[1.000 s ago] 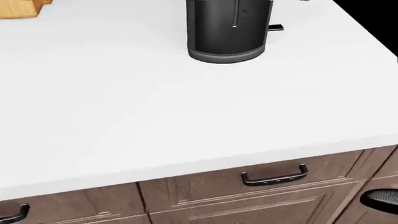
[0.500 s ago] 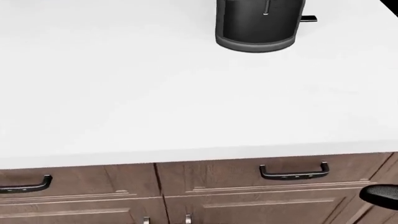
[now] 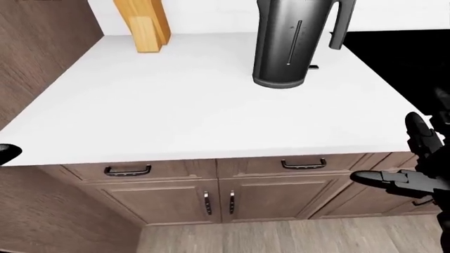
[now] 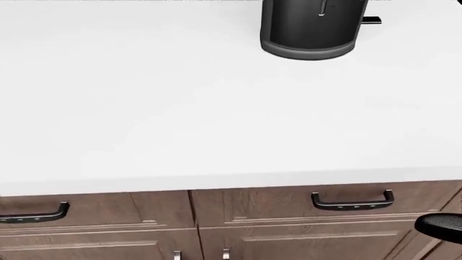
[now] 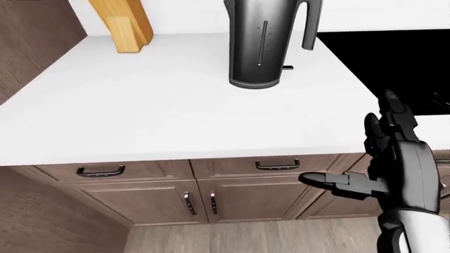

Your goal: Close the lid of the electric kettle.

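The electric kettle (image 3: 289, 45) is dark grey metal with a handle on its right and stands on the white counter (image 3: 190, 105), toward the top right. Its top and lid are cut off by the top edge in every view. In the head view only its base (image 4: 309, 32) shows at the top. My right hand (image 5: 373, 158) is black, with fingers spread open and empty, held low at the right, at the counter edge and well short of the kettle. A small dark tip of my left hand (image 3: 8, 153) shows at the left edge of the left-eye view.
A wooden knife block (image 3: 144, 23) stands at the counter's top left. A black cooktop (image 5: 386, 58) lies right of the kettle. Brown drawers and cabinet doors with dark handles (image 3: 304, 165) run below the counter. A wood panel wall (image 3: 35, 47) is on the left.
The whole head view has shifted: the kettle base moved from centre to the right and up, and the counter edge levelled. The camera moved, not the kettle.
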### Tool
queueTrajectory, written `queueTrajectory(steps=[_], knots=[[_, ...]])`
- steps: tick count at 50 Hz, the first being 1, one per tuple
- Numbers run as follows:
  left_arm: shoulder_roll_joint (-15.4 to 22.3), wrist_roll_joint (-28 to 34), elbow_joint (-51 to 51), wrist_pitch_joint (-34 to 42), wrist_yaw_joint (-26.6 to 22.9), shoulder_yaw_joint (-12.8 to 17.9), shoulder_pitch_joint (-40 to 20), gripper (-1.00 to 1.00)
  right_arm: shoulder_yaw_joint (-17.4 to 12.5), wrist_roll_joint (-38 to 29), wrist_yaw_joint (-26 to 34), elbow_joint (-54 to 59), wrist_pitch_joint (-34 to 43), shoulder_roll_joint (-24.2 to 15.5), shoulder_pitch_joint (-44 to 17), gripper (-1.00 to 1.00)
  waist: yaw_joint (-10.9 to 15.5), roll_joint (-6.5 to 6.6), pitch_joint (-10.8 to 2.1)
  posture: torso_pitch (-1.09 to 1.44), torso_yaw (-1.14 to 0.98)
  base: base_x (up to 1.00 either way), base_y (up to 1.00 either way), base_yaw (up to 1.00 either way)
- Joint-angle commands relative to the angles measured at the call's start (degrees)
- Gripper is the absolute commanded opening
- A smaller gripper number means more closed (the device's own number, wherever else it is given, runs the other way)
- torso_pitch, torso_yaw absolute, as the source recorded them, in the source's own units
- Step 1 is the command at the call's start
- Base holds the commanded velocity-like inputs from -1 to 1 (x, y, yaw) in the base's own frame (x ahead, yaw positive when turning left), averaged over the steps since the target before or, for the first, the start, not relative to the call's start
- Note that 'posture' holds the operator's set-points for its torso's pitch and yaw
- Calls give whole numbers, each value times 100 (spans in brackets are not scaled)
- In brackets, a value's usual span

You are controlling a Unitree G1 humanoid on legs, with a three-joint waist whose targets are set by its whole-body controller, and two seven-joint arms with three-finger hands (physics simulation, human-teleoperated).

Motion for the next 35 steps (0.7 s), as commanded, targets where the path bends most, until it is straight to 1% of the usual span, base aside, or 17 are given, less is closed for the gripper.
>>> queueTrajectory(steps=[1, 4, 10, 17, 18, 21, 35], knots=[[123, 22, -96, -156, -4, 76, -68, 100, -41, -26, -36, -148, -167, -75, -70, 97, 1, 16, -79, 0, 0, 2, 0, 0], [101, 71, -78, -187, -31, 49, -68, 100, -30, -44, -28, -148, -179, -69, -63, 96, -3, 18, -59, 0, 0, 3, 0, 0], [111, 67, -69, -176, -53, 89, -71, 100, -48, -111, 47, -148, -198, -43, -61, 96, -9, 20, -54, 0, 0, 4, 0, 0], [103, 74, -62, -194, -56, 87, -67, 100, -67, -95, 50, -148, -197, -51, -64, 96, -16, 20, -60, 0, 0, 3, 0, 0], [68, 131, -53, -243, -73, 34, -47, 100, -62, -112, 58, -148, -198, -44, -62, 97, -17, 19, -54, 0, 0, 4, 0, 0], [77, 118, -52, -215, -77, 60, -63, 100, -67, -142, 90, -148, -189, -31, -82, 96, -19, 18, -53, 0, 0, 3, 0, 0], [85, 112, -48, -197, -79, 72, -64, 100, -69, -68, 17, -148, -172, -65, -75, 96, -27, 15, -34, 0, 0, 4, 0, 0]])
